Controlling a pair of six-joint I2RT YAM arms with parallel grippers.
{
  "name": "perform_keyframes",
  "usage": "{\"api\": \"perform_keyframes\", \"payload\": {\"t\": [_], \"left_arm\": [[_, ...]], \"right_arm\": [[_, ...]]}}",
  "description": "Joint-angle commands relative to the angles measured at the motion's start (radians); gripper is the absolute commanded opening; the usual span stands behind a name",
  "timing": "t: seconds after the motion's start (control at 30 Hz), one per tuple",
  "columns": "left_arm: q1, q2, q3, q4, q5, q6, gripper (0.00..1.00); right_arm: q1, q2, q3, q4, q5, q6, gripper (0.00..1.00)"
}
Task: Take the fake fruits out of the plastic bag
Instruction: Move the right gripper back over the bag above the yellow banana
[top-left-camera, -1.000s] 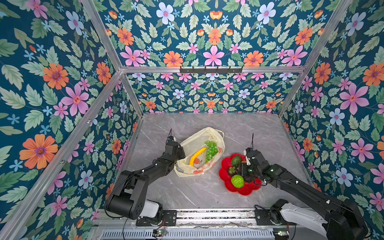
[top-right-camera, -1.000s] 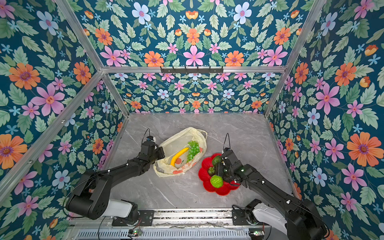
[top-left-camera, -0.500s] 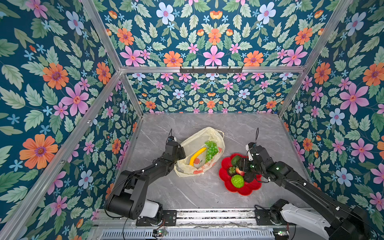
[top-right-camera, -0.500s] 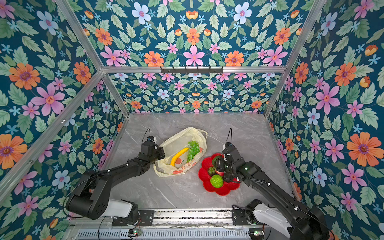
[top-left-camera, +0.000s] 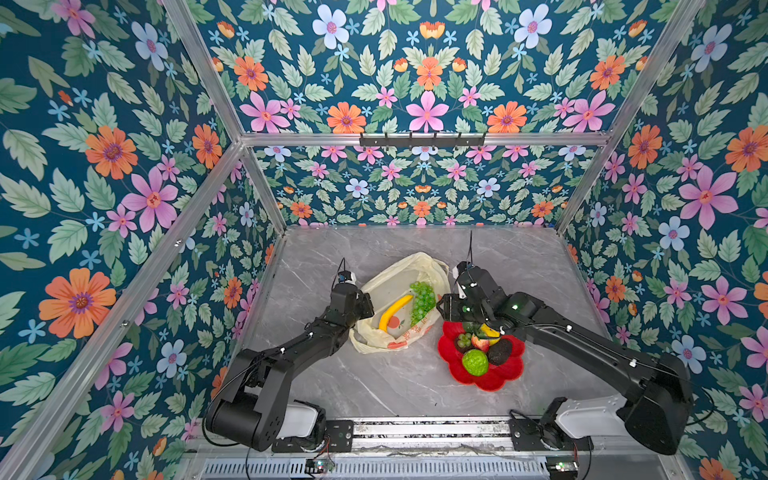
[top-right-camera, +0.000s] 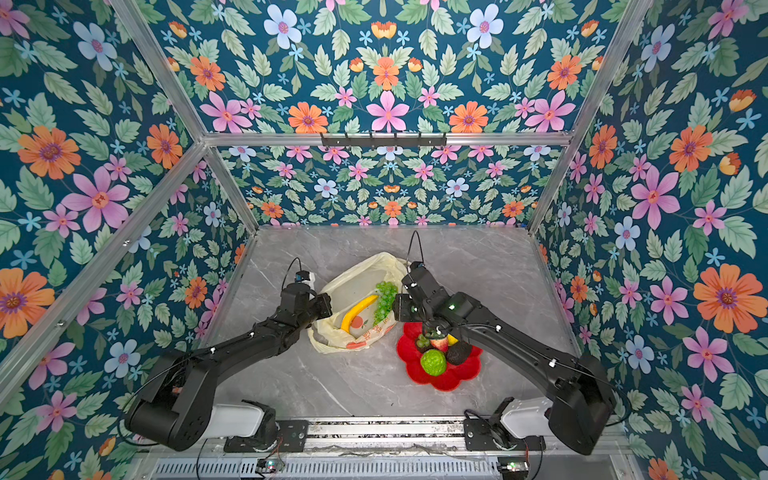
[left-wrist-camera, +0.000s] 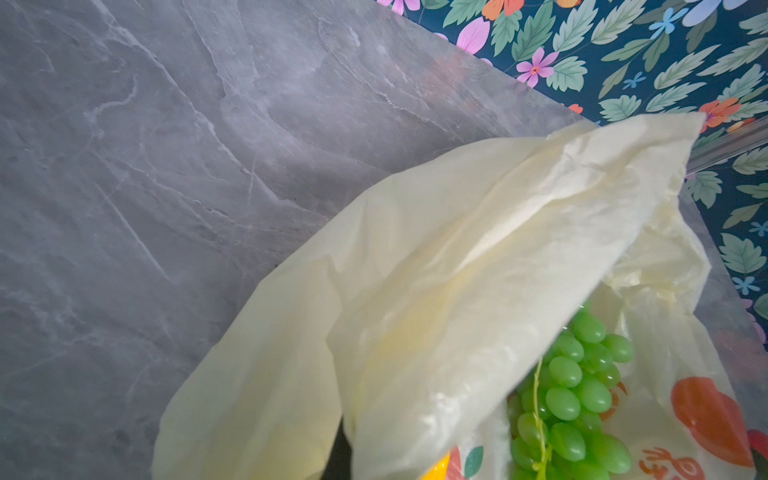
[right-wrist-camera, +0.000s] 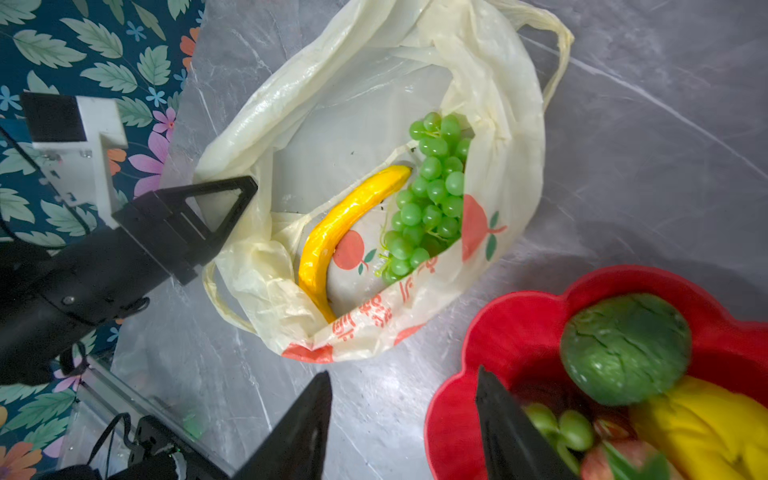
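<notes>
Left arm (top-left-camera: 291, 353) and right arm (top-left-camera: 582, 345) look matte black with chunky rounded joints, white base blocks (top-left-camera: 590, 411) and a thin black cable (top-left-camera: 471, 247) off each wrist

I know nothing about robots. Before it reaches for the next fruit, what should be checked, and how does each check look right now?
1. Bag mouth held open: the left gripper is shut on the edge of the plastic bag: ok.
2. Free hand ready: the right gripper is open and empty: ok.
3. Targets in plain sight: the banana and the grape bunch lie uncovered in the bag: ok.
4. Bag emptied: not ok, those two are inside.
5. More fruit hidden under the folds: cannot tell.
</notes>
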Motion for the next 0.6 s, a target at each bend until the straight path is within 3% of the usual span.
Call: {"api": "perform_keyframes", "payload": {"t": [0.0,0.23,0.57], "left_arm": [[0.0,-0.008,-0.003,0.018,-0.01,0.009,0.0],[0.0,-0.027,-0.005,0.011,-0.017,0.013,0.0],[0.0,-0.034,-0.002,0.001,-0.017,0.014,0.0]], "right_arm": [[0.037,0.067,0.066,0.024,0.035,0.054,0.56],[0.142,0.33,0.253,0.036,0.042,0.117,0.56],[0.153,0.57,0.385,0.029,0.033,0.19,0.56]]}}
